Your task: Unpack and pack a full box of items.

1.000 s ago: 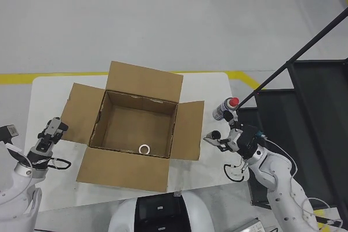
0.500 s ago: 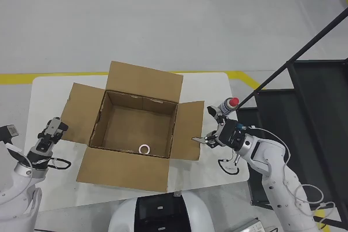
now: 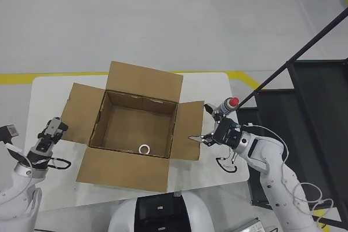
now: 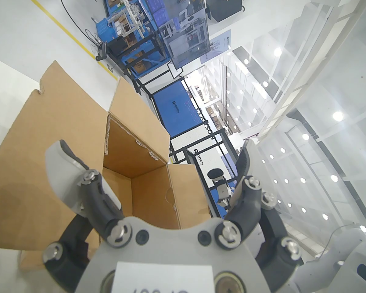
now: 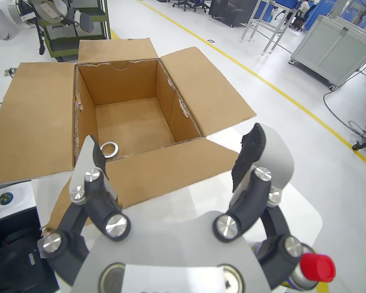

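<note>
An open cardboard box [image 3: 133, 104] stands mid-table with all its flaps spread out [image 5: 88, 83] [image 4: 134, 160]. A white tape ring [image 3: 143, 149] lies on the box floor by the near wall [image 5: 109, 148]. A spray can with a red cap [image 3: 227, 105] stands on the table right of the box [image 5: 317, 268]. My right gripper [image 3: 202, 125] hovers open and empty over the edge of the box's right flap, beside the can [image 5: 177, 150]. My left gripper [image 3: 54, 129] is open and empty at the table's left side, just outside the left flap [image 4: 149, 166].
The white table [image 3: 209, 168] has bare strips around the box. A dark metal rack [image 3: 313, 116] stands just past the table's right edge. A yellow floor line [image 3: 11, 77] runs behind the table.
My right gripper has swung left, from the table near the spray can to the edge of the box's right flap. The left arm has stayed put.
</note>
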`<action>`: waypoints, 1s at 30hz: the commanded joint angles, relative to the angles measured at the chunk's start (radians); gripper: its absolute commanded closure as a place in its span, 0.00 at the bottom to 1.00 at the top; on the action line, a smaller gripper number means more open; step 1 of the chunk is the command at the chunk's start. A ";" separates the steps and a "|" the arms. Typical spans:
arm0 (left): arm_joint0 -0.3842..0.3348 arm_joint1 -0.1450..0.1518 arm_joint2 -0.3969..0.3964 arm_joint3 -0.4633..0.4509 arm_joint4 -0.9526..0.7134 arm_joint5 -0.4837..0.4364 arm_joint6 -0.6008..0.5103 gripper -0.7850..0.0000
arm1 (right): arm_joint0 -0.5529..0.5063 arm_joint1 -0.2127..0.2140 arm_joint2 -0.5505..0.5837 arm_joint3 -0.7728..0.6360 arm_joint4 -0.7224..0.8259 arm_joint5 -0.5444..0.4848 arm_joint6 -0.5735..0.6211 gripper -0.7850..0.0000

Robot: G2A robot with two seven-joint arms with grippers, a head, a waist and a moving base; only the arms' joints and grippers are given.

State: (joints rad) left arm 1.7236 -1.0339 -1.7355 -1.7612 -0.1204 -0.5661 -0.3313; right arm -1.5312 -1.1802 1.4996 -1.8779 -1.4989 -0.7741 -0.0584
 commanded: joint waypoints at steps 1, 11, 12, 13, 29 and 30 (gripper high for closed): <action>0.000 0.000 0.000 0.000 0.000 0.000 0.000 0.00 | 0.042 -0.003 -0.043 -0.026 -0.005 0.021 0.123 0.00; 0.000 0.000 0.000 0.000 0.000 0.000 0.000 0.00 | 0.153 -0.017 -0.194 -0.066 0.048 0.079 0.464 0.00; 0.000 0.000 0.000 0.000 0.000 0.000 0.000 0.00 | 0.153 -0.017 -0.194 -0.066 0.048 0.079 0.464 0.00; 0.000 0.000 0.000 0.000 0.000 0.000 0.000 0.00 | 0.153 -0.017 -0.194 -0.066 0.048 0.079 0.464 0.00; 0.000 0.000 0.000 0.000 0.000 0.000 0.000 0.00 | 0.163 -0.016 -0.208 -0.082 0.026 0.079 0.487 0.00; 0.000 0.000 0.000 0.000 0.000 0.000 0.000 0.00 | 0.178 -0.017 -0.226 -0.093 0.019 0.074 0.519 0.00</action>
State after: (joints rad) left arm 1.7236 -1.0339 -1.7355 -1.7612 -0.1204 -0.5661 -0.3313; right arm -1.3696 -1.1968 1.2934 -1.9572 -1.4680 -0.6948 0.4244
